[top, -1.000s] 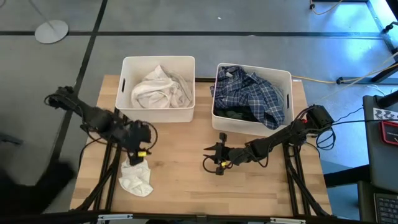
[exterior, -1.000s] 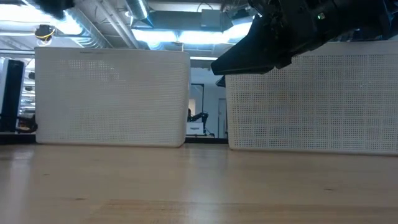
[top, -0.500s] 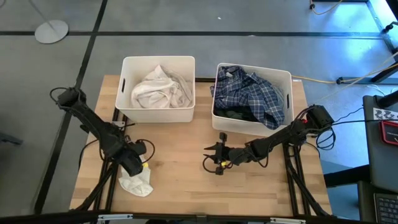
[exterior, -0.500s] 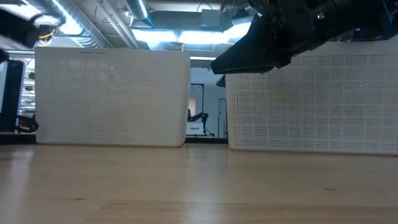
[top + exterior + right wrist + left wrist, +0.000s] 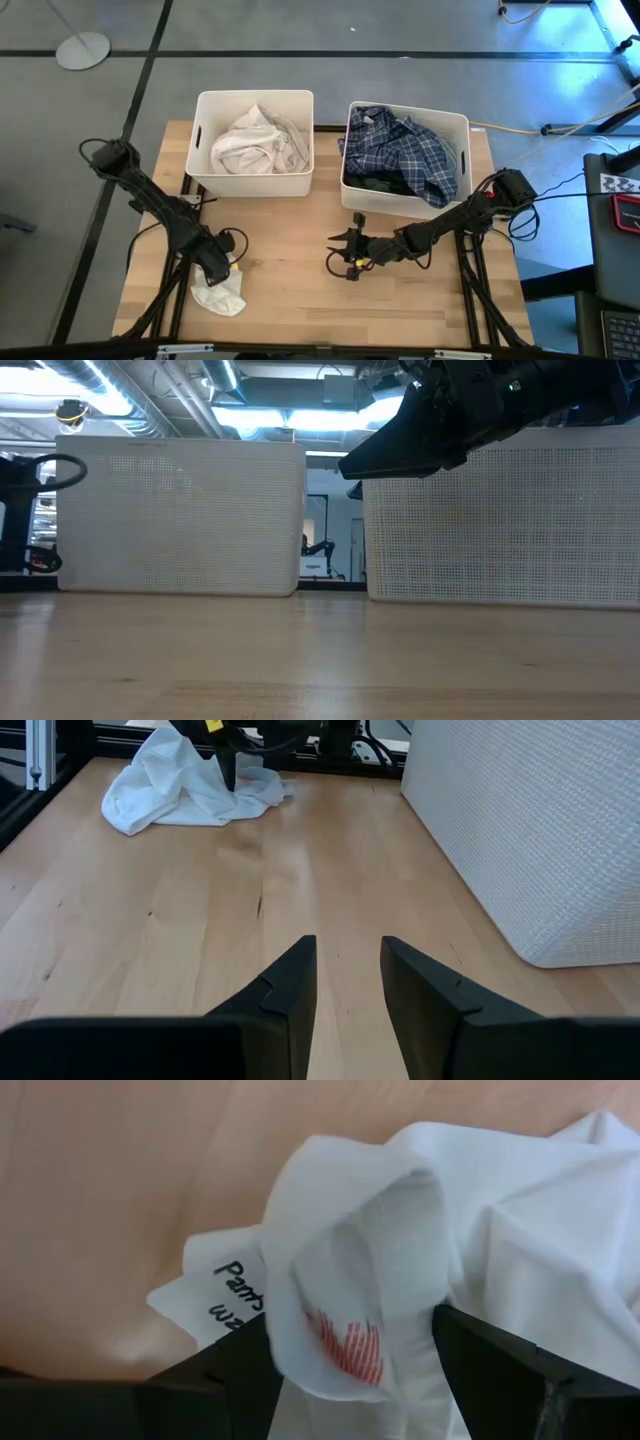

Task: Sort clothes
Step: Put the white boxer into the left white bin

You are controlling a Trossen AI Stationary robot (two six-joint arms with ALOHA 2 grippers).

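The bench carries two white bins along its upper edge. The left bin holds white clothes; the right bin holds the plaid shirt over darker garments. One white garment is left loose at the lower left of the bench, close to its front edge.

The pick-up of this last piece is judged to be in hand. The left end effector is set down on the garment, fingers spread wide with a fold of cloth between them. A closing and a lift toward the left bin would be called for next. Bare wood lies between garment and bin.

The right end effector is parked mid-bench, fingers narrowly parted, nothing held.
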